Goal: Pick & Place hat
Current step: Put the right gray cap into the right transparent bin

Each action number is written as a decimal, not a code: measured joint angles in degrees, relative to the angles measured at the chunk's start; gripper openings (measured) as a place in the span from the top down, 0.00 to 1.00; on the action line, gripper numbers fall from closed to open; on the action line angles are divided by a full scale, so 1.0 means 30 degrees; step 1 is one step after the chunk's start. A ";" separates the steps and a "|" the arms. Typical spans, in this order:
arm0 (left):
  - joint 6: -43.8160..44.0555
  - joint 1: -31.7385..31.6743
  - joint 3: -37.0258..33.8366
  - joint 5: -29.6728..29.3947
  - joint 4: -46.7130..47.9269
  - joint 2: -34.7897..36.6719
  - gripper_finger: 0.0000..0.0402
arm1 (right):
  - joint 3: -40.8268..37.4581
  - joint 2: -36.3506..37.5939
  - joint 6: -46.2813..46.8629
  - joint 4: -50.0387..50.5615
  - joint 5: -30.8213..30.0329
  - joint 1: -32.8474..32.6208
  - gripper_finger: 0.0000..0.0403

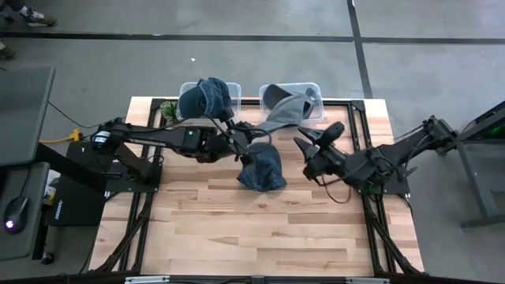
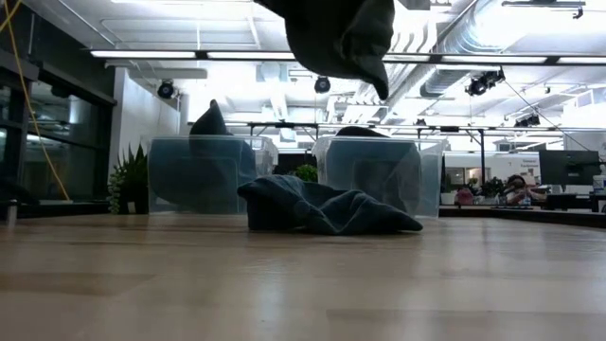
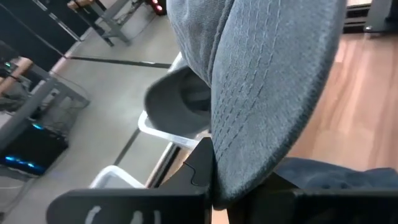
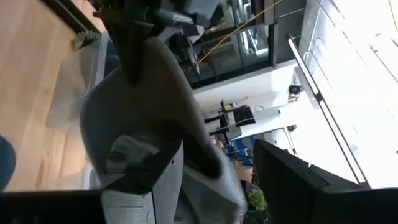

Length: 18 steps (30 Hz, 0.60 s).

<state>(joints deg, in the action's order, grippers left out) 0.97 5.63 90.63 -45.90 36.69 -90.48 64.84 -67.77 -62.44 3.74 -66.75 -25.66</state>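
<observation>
A grey hat (image 1: 282, 114) is lifted above the table in front of the right clear bin (image 1: 313, 88); in the low view the grey hat (image 2: 343, 33) hangs in from the top. My left gripper (image 1: 249, 139) is shut on it. My right gripper (image 1: 317, 139) stands open just right of the hat, which shows ahead of its fingers in the right wrist view as the grey hat (image 4: 149, 106); I cannot tell whether it touches. A blue hat (image 1: 261, 170) lies crumpled on the table below. Another blue hat (image 1: 207, 96) rests in the left bin (image 1: 186, 87). My left gripper (image 3: 214, 194) pinches a stitched grey edge of the hat (image 3: 249, 155) between its two fingers, coming level from the table's left side. The hat is lifted clear of the table and stretches away from the fingers toward the right bin.
Two clear bins stand side by side at the table's far edge; a second grey piece (image 3: 177, 99) lies inside the right one. A plant (image 2: 130, 175) sits far left. The near half of the wooden table (image 1: 252, 237) holds nothing.
</observation>
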 joint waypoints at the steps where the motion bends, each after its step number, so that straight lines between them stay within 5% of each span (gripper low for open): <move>1: -0.0190 0.0000 0.0142 -0.0121 0.0096 0.0000 0.98 | 0.0000 -0.0127 -0.0006 -0.0267 0.0347 0.0243 0.53; 18: -0.1259 0.0000 0.0540 0.0025 0.0918 -0.0317 0.98 | 0.0000 -0.1819 0.0730 -0.1608 0.5658 0.3993 0.53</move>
<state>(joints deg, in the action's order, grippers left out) -2.81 5.63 92.25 -45.83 39.45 -91.43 64.84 -73.22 -60.25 -1.08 -49.77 -13.68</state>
